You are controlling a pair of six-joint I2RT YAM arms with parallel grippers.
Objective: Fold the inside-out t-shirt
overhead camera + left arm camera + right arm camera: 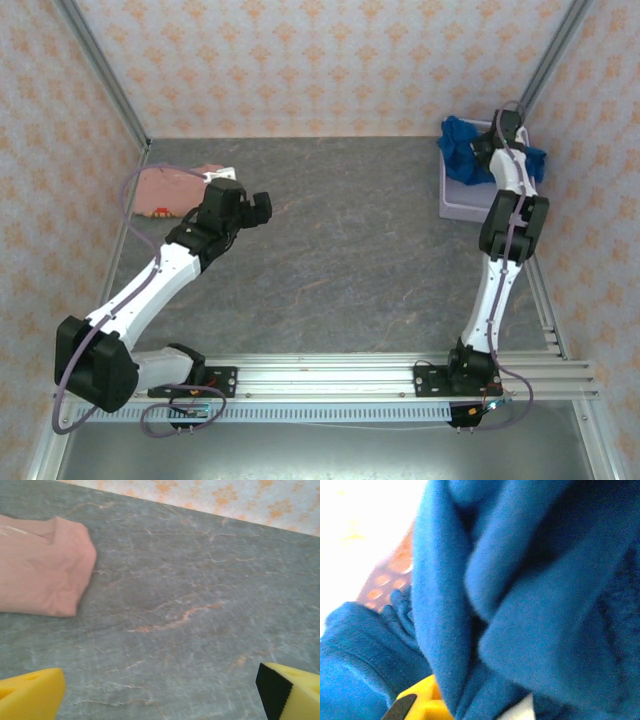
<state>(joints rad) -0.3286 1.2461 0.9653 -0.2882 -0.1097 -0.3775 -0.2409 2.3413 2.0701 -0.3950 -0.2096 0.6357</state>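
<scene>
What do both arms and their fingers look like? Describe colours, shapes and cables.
The left arm and right arm have white link shells with black joint housings. A lilac cable loops along each. The left gripper has bright yellow fingers, one with a black ribbed pad. The right gripper has a yellow finger too.

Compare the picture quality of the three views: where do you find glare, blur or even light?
Top external: even light across the grey table, sharp throughout. Left wrist: mildly soft over the salmon-pink shirt, no glare. Right wrist: upper-left corner burnt out white; the royal-blue t-shirt sits so close that its folds blur.
</scene>
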